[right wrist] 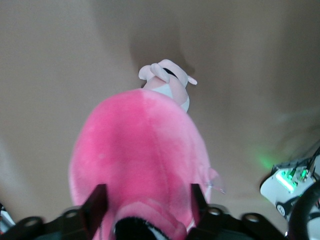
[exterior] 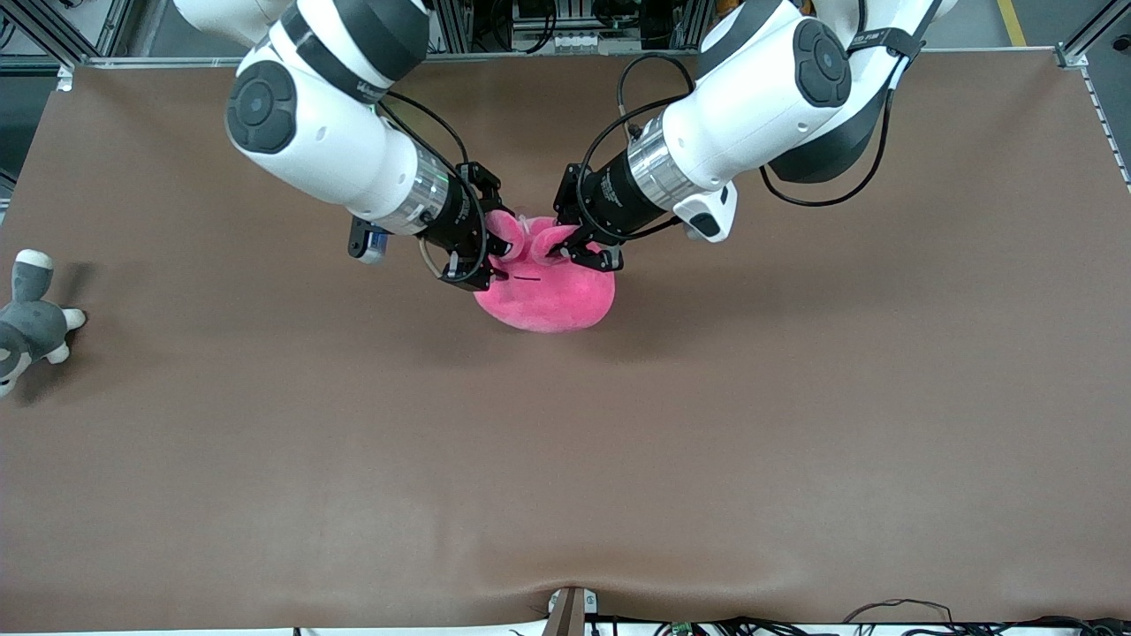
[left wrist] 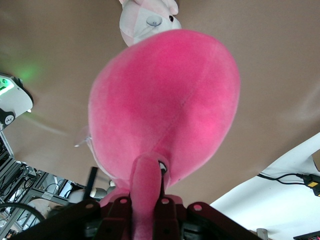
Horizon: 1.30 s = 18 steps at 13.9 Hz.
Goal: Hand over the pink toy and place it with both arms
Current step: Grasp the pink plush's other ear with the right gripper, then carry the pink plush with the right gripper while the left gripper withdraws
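The pink toy (exterior: 548,300) hangs over the middle of the brown table (exterior: 618,459), between the two grippers. My left gripper (exterior: 573,253) is shut on one of the stalks at the toy's top; in the left wrist view that stalk (left wrist: 146,185) is squeezed between the fingers and the round body (left wrist: 165,105) hangs below. My right gripper (exterior: 493,258) is at the toy's other top bulge. In the right wrist view its fingers (right wrist: 97,202) stand apart on either side of the black-eyed bulge (right wrist: 145,225), open.
A small pale pink-and-white puppy plush (left wrist: 148,17) (right wrist: 167,82) lies on the table under the toy, hidden in the front view. A grey-and-white plush animal (exterior: 31,322) lies at the right arm's end of the table.
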Each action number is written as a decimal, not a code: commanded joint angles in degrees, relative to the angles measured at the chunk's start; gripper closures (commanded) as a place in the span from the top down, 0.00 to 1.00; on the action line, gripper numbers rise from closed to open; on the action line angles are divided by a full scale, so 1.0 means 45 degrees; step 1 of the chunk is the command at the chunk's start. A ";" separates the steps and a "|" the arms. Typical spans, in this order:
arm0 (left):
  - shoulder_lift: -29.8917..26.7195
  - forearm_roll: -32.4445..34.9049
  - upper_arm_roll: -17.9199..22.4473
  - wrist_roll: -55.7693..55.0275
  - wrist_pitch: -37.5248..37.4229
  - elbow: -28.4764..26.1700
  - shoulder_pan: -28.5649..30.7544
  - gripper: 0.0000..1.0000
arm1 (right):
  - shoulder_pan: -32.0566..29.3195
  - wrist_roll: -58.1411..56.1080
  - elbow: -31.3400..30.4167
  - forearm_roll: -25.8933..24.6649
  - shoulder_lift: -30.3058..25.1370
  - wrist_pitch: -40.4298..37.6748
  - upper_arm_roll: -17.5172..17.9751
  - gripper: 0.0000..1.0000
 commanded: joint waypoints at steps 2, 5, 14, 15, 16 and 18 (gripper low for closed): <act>0.0153 0.0130 0.0066 -0.0423 0.0060 0.0404 -0.0102 0.00 | -0.0255 0.0162 0.0271 0.0427 0.0033 0.0012 0.0004 0.00; 0.0133 0.0150 0.0085 -0.0403 0.0060 0.0385 -0.0102 0.00 | -0.0546 0.0142 0.0330 0.0427 0.0013 0.0012 0.0004 0.00; -0.0335 0.2156 0.0124 -0.0267 -0.0893 0.0384 0.0132 1.00 | -0.2128 -0.0227 0.0369 0.0427 -0.0045 -0.0105 -0.0016 0.00; -0.0452 0.2819 0.0144 -0.0092 -0.1419 0.0404 0.0190 1.00 | -0.2362 -0.0268 0.0369 0.0331 -0.0065 -0.0105 -0.0035 0.00; -0.0704 0.3367 0.0144 0.0605 -0.2256 0.0404 0.0500 1.00 | -0.2906 -0.0365 0.0350 0.0291 -0.0065 -0.0105 -0.0055 0.00; -0.1348 0.3899 0.0144 0.3274 -0.3917 0.0404 0.1067 1.00 | -0.4291 -0.1880 0.0233 0.0408 0.0013 -0.0240 -0.0035 0.00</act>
